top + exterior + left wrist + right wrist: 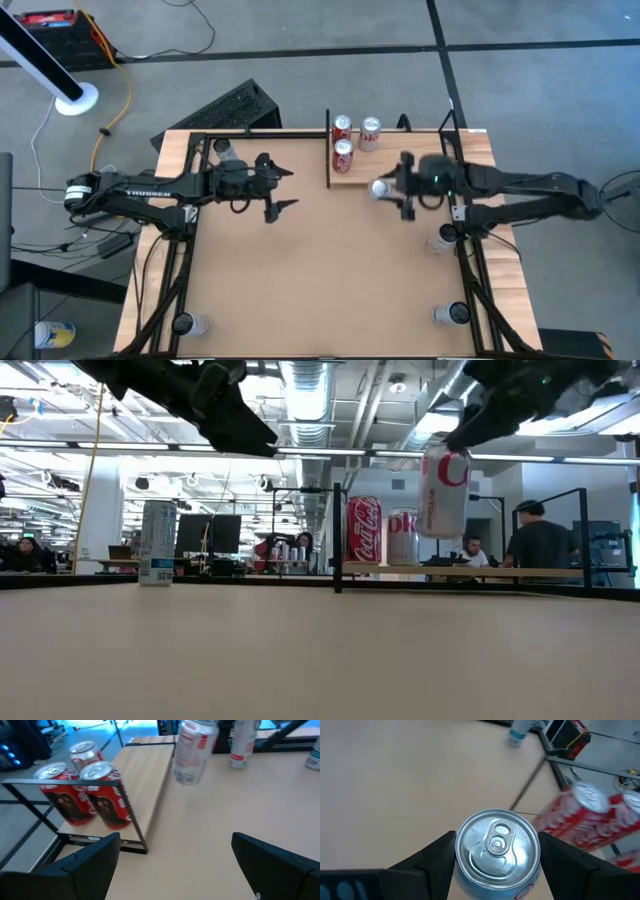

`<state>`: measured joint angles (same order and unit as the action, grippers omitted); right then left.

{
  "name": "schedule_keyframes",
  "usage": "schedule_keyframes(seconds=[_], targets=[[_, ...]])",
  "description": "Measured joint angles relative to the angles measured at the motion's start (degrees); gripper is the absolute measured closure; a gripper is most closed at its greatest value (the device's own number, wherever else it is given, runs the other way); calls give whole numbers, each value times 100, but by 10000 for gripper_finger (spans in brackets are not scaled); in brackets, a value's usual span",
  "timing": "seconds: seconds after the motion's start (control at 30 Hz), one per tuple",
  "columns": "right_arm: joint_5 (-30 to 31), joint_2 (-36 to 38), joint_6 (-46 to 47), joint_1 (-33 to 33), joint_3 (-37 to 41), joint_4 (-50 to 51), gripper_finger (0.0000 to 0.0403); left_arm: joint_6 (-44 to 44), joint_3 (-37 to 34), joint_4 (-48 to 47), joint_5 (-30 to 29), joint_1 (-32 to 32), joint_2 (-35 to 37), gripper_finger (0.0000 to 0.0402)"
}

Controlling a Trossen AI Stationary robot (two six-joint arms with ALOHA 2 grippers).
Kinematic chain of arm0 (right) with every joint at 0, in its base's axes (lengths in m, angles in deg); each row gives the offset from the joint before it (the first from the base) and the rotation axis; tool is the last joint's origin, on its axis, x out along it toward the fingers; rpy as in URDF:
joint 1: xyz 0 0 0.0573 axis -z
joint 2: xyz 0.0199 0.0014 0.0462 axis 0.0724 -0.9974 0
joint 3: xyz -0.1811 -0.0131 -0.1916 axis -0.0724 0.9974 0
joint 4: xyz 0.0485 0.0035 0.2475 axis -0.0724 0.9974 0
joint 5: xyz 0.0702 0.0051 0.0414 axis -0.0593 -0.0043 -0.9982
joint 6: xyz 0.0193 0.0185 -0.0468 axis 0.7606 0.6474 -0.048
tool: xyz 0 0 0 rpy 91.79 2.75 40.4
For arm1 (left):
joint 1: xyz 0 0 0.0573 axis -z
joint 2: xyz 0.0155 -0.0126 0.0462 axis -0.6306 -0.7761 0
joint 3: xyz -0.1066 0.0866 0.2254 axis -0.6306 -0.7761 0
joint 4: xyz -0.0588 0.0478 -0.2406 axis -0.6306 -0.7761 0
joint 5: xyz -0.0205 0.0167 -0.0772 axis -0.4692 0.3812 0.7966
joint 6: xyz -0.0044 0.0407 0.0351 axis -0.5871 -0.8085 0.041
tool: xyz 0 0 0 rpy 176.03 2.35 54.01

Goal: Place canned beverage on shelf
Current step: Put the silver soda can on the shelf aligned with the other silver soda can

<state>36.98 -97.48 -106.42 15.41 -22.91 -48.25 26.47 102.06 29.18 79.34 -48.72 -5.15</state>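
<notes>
Beyond the brown worktop [330,270], three cans [343,155] crowd the shelf [352,178]; right pincer [392,190] grips a silver can [381,188] aloft beside it, left pincer [283,189] gaping empty opposite.

I see the silver can [497,851] has a shiny, smooth metal top. The red cans [87,795] look glossy, with bright metal lids. The shelf [145,782] is pale wood, matt, with a thin black bar. The table [330,270] is brown and matt. My fingers [85,865] look like dark matt plastic.
</notes>
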Motion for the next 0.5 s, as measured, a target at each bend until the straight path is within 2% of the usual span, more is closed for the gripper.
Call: schedule_keyframes(seconds=[0.27,0.5], targets=[[-1855,-572,-670,2238,0,-503,130,141,0,-24,-143,-106,0,35],[-2486,-1406,-785,3227,-268,-697,130,159,0,-30,-142,-103,-1,35]])
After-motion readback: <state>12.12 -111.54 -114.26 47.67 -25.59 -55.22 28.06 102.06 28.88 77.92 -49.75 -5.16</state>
